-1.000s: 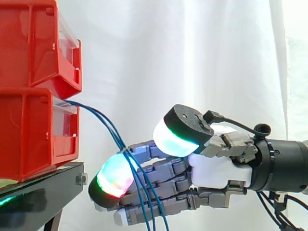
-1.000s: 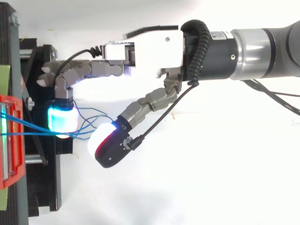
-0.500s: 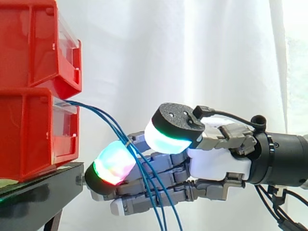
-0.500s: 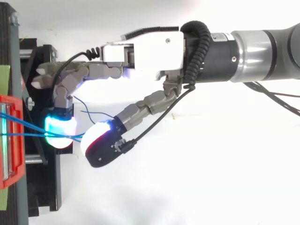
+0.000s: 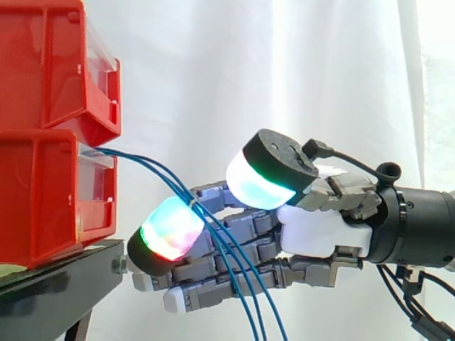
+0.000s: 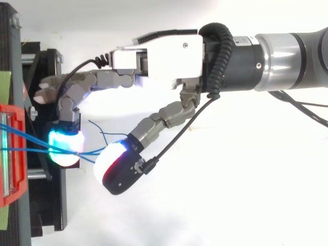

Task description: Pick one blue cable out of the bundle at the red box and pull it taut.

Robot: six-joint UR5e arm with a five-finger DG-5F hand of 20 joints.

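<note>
The thin, limp blue cables run from the red box's front edge, above the black stand's corner, across a fingertip of the spread, unclenched hand; they look light and slippery, best pinched singly near that pad.

- White curtain: is hanging in soft vertical folds behind everything.
- Black stand: is standing at the left, its glossy top catching a dark reflection.
- Upper red bin: is sitting topmost in the stack.
- Bolt: is sticking out from the stand's corner.
- Green strip: is lying along the far left edge, seen from above.
</note>
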